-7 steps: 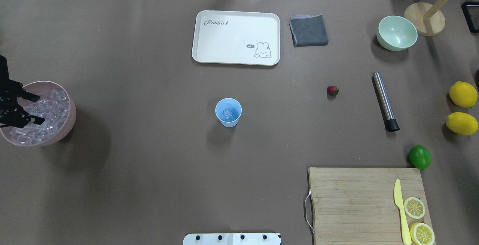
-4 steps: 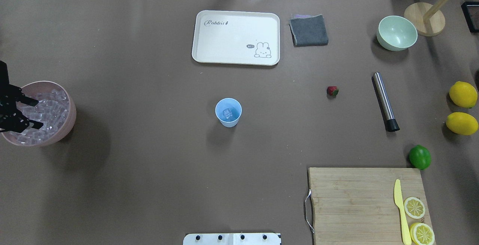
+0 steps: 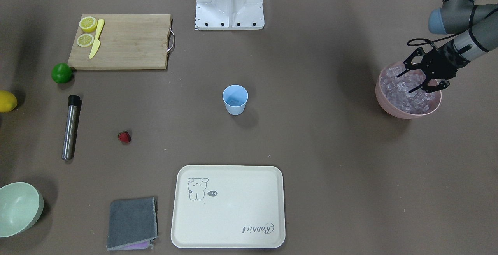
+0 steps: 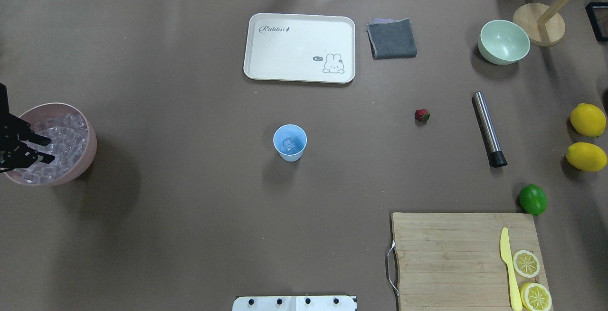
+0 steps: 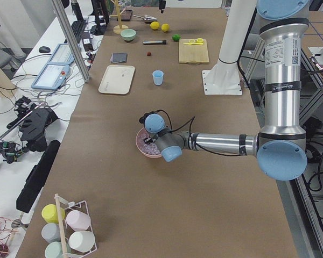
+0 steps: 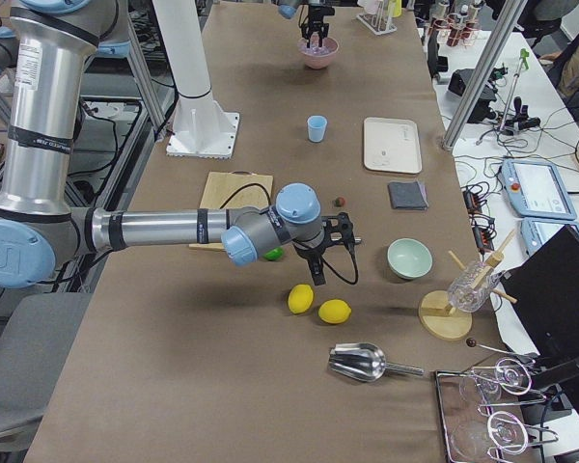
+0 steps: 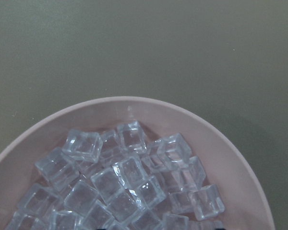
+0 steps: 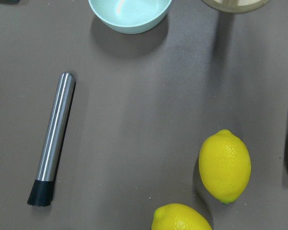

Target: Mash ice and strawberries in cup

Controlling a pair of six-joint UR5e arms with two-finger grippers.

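Glassy ice (image 7: 129,182) heaps the pink bowl (image 3: 389,105), far out at nine o'clock from the cup (image 4: 289,142). The left gripper (image 3: 404,83) hangs over the heap, fingers spread. Slick, loosely piled cubes could squirt from a pinch. The right gripper (image 6: 319,272) is parted.

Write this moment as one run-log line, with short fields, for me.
stage: picking ice | left gripper: open, fingers at ice in pink bowl | cup: some ice inside | strawberry: on table | right gripper: open
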